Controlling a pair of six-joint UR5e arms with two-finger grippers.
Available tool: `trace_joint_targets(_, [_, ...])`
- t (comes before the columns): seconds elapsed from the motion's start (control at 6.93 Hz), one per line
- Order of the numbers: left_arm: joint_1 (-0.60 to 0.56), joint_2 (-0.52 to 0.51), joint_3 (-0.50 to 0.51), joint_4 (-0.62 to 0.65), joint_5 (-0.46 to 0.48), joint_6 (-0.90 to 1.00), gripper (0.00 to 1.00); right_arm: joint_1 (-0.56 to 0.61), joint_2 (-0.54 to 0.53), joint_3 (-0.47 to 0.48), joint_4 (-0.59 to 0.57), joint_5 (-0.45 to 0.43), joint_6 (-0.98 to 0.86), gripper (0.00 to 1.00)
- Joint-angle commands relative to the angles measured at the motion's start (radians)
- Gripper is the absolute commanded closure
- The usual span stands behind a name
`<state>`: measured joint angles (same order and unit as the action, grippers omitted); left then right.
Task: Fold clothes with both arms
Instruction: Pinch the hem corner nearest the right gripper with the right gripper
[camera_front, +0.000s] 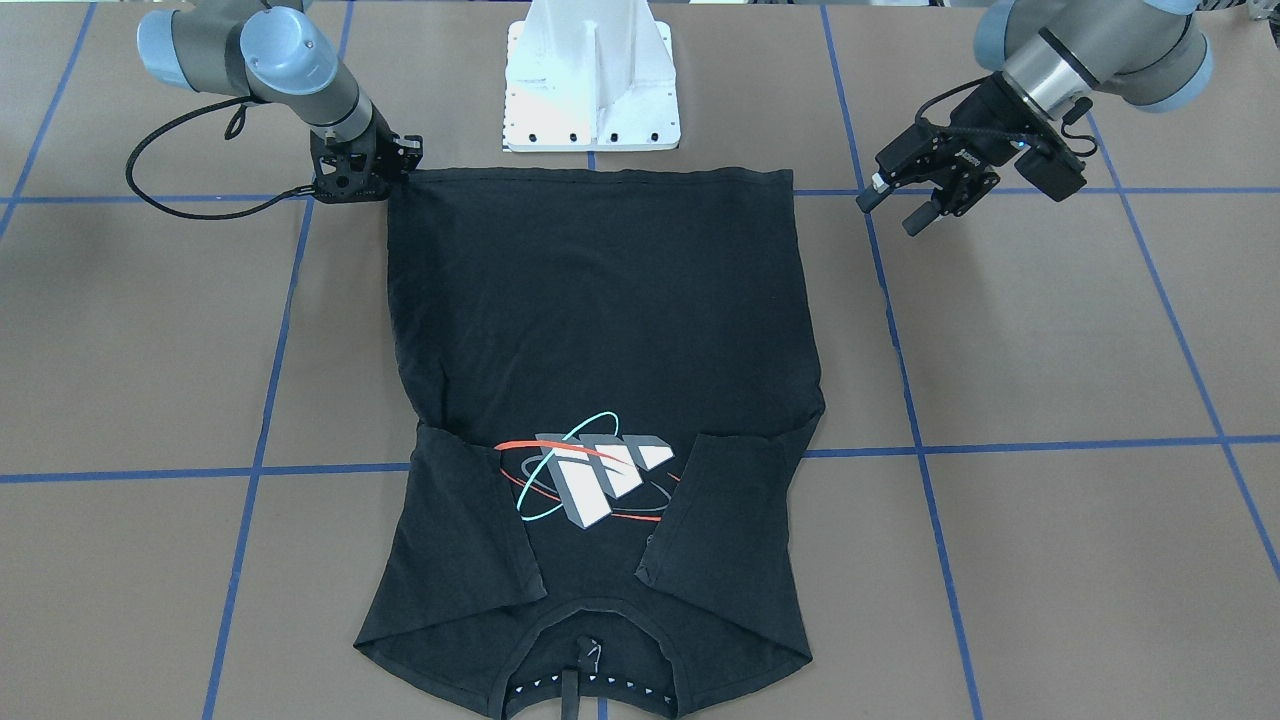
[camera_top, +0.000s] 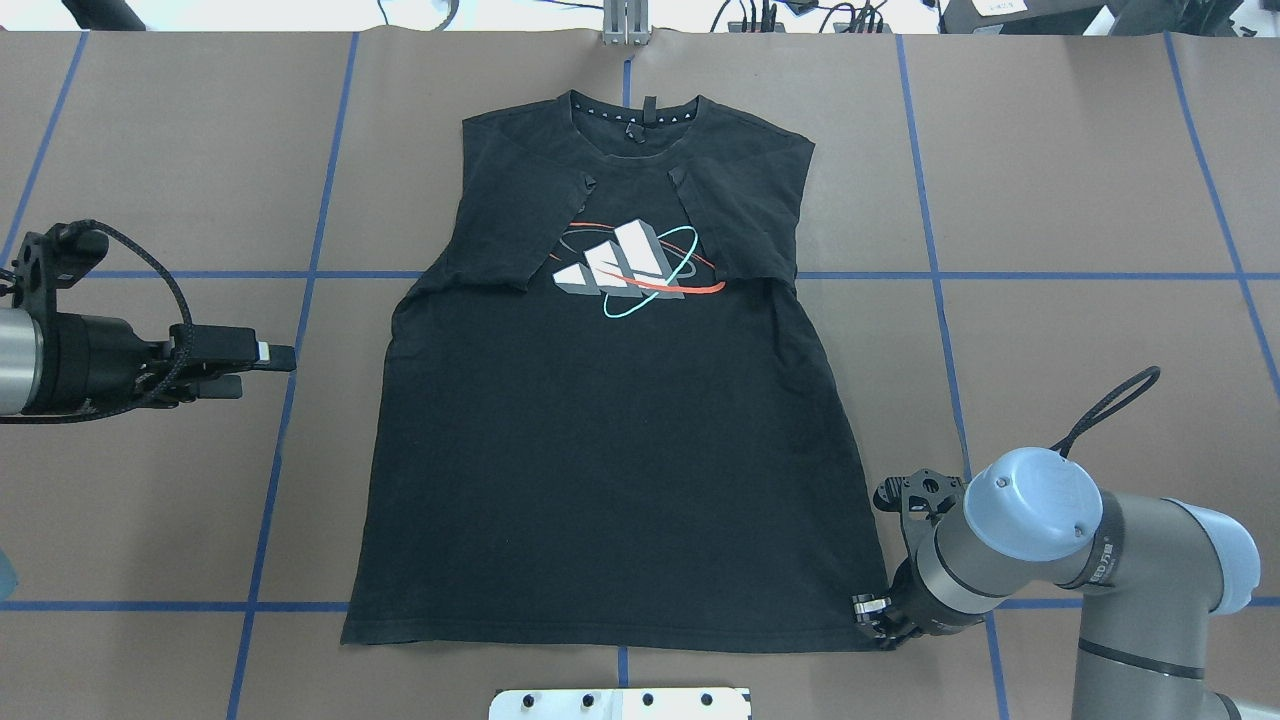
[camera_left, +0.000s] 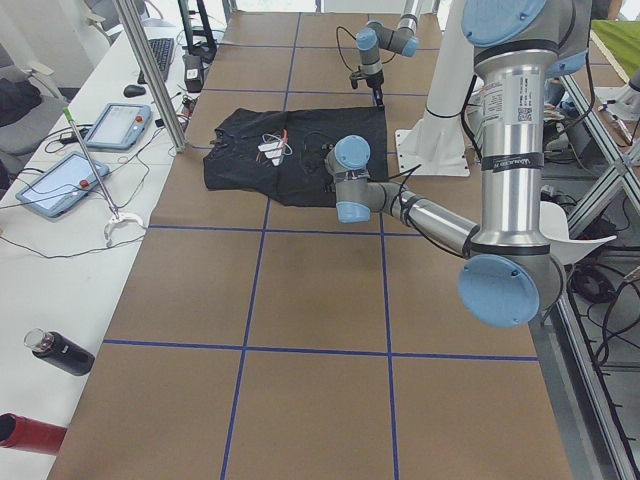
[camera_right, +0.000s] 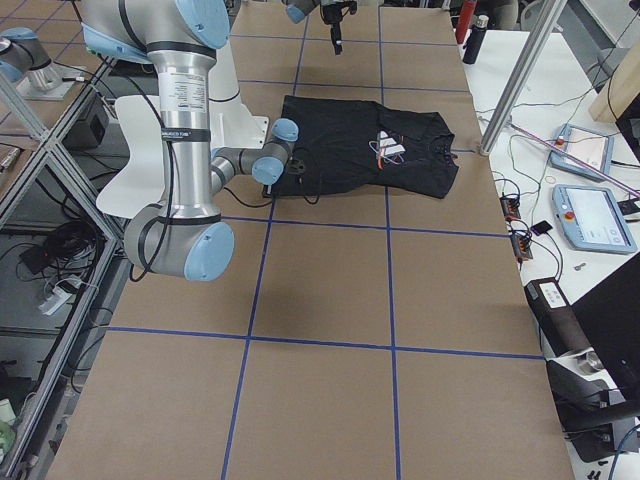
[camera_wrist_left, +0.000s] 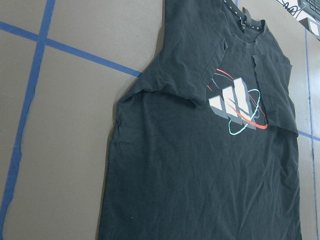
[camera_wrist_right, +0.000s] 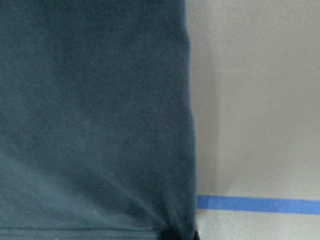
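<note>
R claw (camera_top: 876, 622) pinching T-shirt (camera_top: 610, 450) at near right hem corner. L claw (camera_front: 889, 215) spread, above tabletop (camera_top: 150, 500), left of shirt, apart.

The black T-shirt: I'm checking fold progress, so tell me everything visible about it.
The T-shirt is black, soft knit, lying flat print-up on the brown table, collar away from the robot. Both sleeves are folded inward, overlapping the edges of the barred print. The right pincer touches one hem corner; grip unclear.
</note>
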<state>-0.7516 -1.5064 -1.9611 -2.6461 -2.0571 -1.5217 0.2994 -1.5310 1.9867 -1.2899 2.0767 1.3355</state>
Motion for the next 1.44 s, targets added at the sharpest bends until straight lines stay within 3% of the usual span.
trace_joint_targets(0.0, [0.0, -0.002, -0.001, 0.0, 0.0, 0.0, 0.0, 0.0, 0.006, 0.01, -0.005, 0.005, 0.004, 1.0])
trace_joint_targets(0.43, [0.0, 0.005, -0.012, 0.002, 0.0, -0.002, 0.0, 0.024, 0.029, 0.047, -0.005, 0.034, 0.005, 1.0])
trace_joint_targets(0.87, [0.081, 0.061, -0.032, -0.002, 0.003, -0.05, 0.0, 0.05, 0.032, 0.113, 0.006, 0.037, 0.033, 1.0])
trace_joint_targets(1.3, [0.327, 0.06, -0.042, 0.0, 0.206, -0.251, 0.0, 0.113, 0.075, 0.136, 0.007, 0.085, 0.036, 1.0])
